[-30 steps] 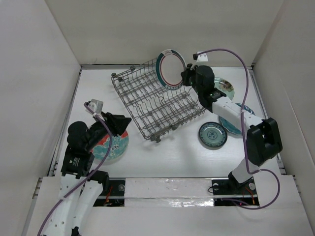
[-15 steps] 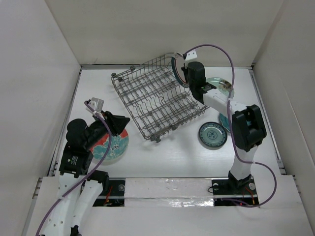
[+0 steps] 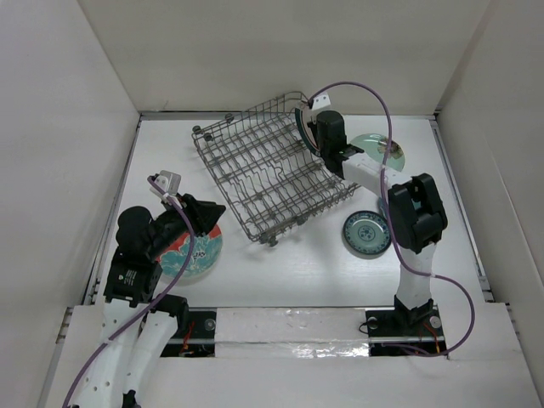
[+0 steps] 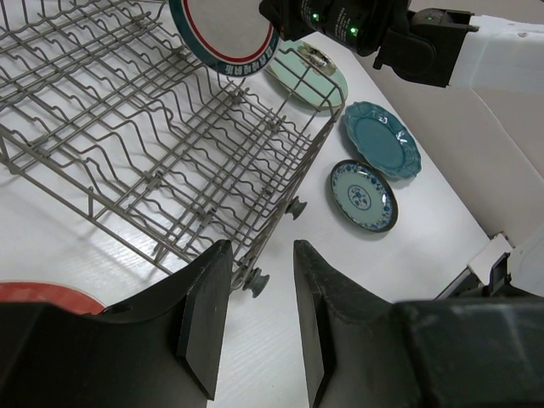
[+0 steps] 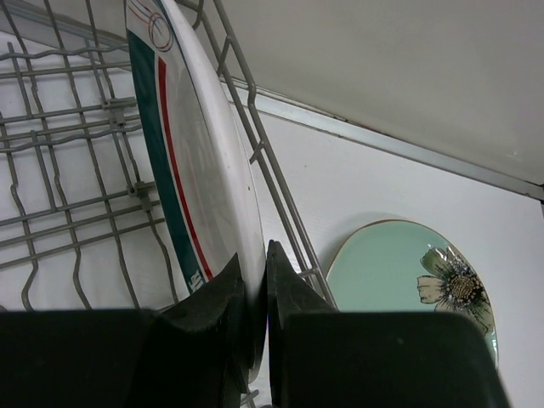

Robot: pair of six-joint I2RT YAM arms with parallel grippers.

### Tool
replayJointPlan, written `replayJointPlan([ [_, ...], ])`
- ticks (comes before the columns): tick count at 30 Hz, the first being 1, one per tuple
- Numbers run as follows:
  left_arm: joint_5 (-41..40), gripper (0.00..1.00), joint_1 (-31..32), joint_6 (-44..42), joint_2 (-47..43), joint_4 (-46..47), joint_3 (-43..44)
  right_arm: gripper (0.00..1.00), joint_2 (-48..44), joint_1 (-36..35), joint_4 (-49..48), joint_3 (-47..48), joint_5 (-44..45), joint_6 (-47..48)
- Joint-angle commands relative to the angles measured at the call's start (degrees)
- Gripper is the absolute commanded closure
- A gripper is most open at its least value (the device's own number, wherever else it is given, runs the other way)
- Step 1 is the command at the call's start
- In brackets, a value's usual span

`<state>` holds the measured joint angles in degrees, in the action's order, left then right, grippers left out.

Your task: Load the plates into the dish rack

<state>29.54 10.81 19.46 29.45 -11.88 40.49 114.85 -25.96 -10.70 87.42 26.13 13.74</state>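
Observation:
My right gripper [image 3: 309, 127] [image 5: 256, 255] is shut on the rim of a white plate with a teal and red border [image 5: 200, 161]. It holds the plate upright, edge-on, among the wires at the far right corner of the grey wire dish rack [image 3: 263, 174] [image 5: 68, 161]. The left wrist view shows that plate [image 4: 223, 34] standing in the rack [image 4: 127, 127]. My left gripper [image 3: 209, 212] [image 4: 262, 251] is open and empty. It hovers by the red-and-teal floral plate [image 3: 194, 248] [image 4: 42, 294], near the rack's near corner.
A pale mint plate [image 3: 384, 153] [image 4: 313, 73] [image 5: 408, 272] lies right of the rack. A dark teal scalloped plate [image 4: 382, 140] and a teal ring-pattern plate [image 3: 367, 233] [image 4: 364, 195] lie on the table at the right. White walls enclose the table.
My right gripper has carried the white plate left and down into the rack's far right corner, turning it edge-on. The left arm has barely moved.

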Motion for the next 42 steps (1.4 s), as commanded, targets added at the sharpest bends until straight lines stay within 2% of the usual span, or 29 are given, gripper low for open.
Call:
replayJointPlan([
  [1,0.8,0.68,0.2,-0.7,0.0,3.0,-0.3,1.00,-2.2,-1.1,-6.1,-2.0,2.7,1.0],
  [7,0.8,0.67,0.2,-0.7,0.0,3.0,-0.5,0.95,-4.7,-1.8,-6.9,-5.8,4.4,-1.9],
  [10,0.8,0.67,0.2,-0.6,-0.1,3.1,-0.6,0.85,-6.3,-1.8,-6.5,-7.0,2.9,-4.5],
  [11,0.8,0.67,0.2,-0.6,-0.1,3.1,-0.5,0.79,-6.5,-1.3,-5.3,-6.8,2.9,-5.2],
  [16,0.8,0.67,0.2,-0.6,-0.2,3.0,-0.6,0.70,-9.6,0.1,-3.5,-7.3,0.4,-12.1],
  [17,0.8,0.67,0.2,-0.7,-0.1,3.0,-0.6,0.64,-10.0,0.7,-2.2,-7.3,-1.2,-13.1],
  [20,0.8,0.67,0.2,-0.7,-0.4,2.9,-0.6,0.53,-10.8,2.0,0.5,-6.2,-4.1,-17.2],
  [25,0.8,0.67,0.2,-0.5,-0.4,2.9,-0.8,0.51,-11.1,2.6,3.2,-5.8,-5.6,-21.3],
  [26,0.8,0.67,0.2,-0.6,-0.4,2.9,-0.7,0.48,-12.2,2.6,3.1,-6.1,-6.5,-21.6],
  [32,0.8,0.67,0.2,-0.4,-0.5,3.1,-0.6,0.43,-18.2,1.3,1.9,-10.5,-11.8,-26.6],
  [34,0.8,0.68,0.2,-0.1,-1.0,3.1,-0.6,0.45,-21.8,-1.3,0.7,-13.5,-12.2,-28.5],
  [35,0.8,0.70,0.2,0.1,-1.1,3.1,-0.6,0.54,-23.0,-2.4,0.2,-14.5,-12.6,-29.1],
  [37,0.8,0.91,0.2,0.2,-2.2,3.5,-0.7,0.67,-26.1,-6.2,-2.0,-16.7,-13.9,-32.0],
  [38,0.8,1.00,0.2,0.4,-2.6,3.7,-0.8,0.83,-26.9,-7.7,-4.2,-19.3,-15.2,-32.8],
  [40,0.8,1.00,0.2,0.6,-4.0,4.1,-0.9,1.00,-28.6,-11.1,-6.0,-21.7,-15.5,-36.5],
  [42,0.8,1.00,0.2,0.8,-5.1,4.5,-1.1,1.00,-28.7,-16.7,-8.8,-24.7,-17.2,-40.0],
])
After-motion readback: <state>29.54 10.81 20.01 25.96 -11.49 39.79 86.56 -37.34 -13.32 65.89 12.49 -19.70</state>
